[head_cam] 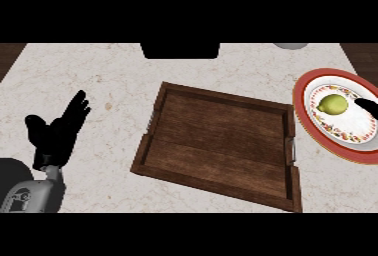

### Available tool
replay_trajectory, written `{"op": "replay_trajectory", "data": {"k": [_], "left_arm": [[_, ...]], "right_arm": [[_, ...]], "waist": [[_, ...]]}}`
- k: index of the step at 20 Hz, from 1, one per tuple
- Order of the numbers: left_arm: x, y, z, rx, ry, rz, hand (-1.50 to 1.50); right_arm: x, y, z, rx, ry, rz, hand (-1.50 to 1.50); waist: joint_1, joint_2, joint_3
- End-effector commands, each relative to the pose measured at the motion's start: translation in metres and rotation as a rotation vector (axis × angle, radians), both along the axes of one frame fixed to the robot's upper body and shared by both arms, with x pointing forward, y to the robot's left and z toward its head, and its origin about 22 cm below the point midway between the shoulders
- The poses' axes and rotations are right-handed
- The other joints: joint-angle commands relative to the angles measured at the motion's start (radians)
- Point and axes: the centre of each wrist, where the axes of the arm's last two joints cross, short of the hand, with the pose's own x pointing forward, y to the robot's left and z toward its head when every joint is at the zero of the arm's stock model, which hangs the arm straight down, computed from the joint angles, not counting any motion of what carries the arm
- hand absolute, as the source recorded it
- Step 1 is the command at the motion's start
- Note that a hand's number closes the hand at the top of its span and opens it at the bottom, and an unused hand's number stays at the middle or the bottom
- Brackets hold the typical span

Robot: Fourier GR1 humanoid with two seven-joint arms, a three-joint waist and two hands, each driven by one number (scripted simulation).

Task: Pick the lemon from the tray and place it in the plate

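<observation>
A yellow-green lemon [333, 104] lies in the middle of a round plate [304, 100] with a red rim and patterned white centre, at the right edge of the counter. Only the black fingertips of my right hand [368, 106] show at the right edge, over the plate just right of the lemon and apart from it. The dark wooden tray [221, 145] sits mid-counter with nothing in it. My left hand [59, 131] rests open at the left, fingers pointing up, well away from the tray.
A black object [180, 50] stands at the counter's far edge above the tray. A pale round thing [291, 45] peeks in at the top right. Bare marble counter [111, 90] lies between the left hand and the tray.
</observation>
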Motion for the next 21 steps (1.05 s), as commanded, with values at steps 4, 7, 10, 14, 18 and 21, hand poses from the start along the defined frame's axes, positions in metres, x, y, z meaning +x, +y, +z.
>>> {"op": "replay_trajectory", "data": {"k": [4,7,10,14,18,21], "left_arm": [[-0.011,-0.008,-0.005,0.003,0.003,-0.017,0.0],[-0.005,-0.011,-0.021,-0.005,0.006,-0.01,0.0],[-0.001,-0.01,-0.016,-0.013,-0.003,-0.006,0.0],[0.01,-0.013,-0.007,0.006,-0.012,-0.003,0.0],[-0.006,0.005,0.001,0.006,-0.004,-0.004,0.0],[0.0,0.002,-0.014,-0.006,0.007,0.0,0.0]], "right_arm": [[-0.031,-0.038,-0.013,-0.02,-0.032,-0.016,-1.5],[-0.028,-0.04,0.0,-0.02,-0.007,-0.022,-1.5],[-0.058,-0.042,-0.024,-0.017,-0.004,-0.038,-1.5],[-0.073,-0.07,-0.009,-0.049,0.041,-0.056,-1.5],[-0.067,-0.058,-0.024,-0.035,0.063,-0.065,-1.5],[-0.102,-0.063,-0.037,-0.047,0.071,-0.049,-1.5]], "waist": [[0.006,0.002,0.0],[0.005,0.002,0.0],[0.002,0.002,0.0],[0.002,0.002,0.0],[0.005,0.002,0.0],[0.0,0.002,0.0]]}}
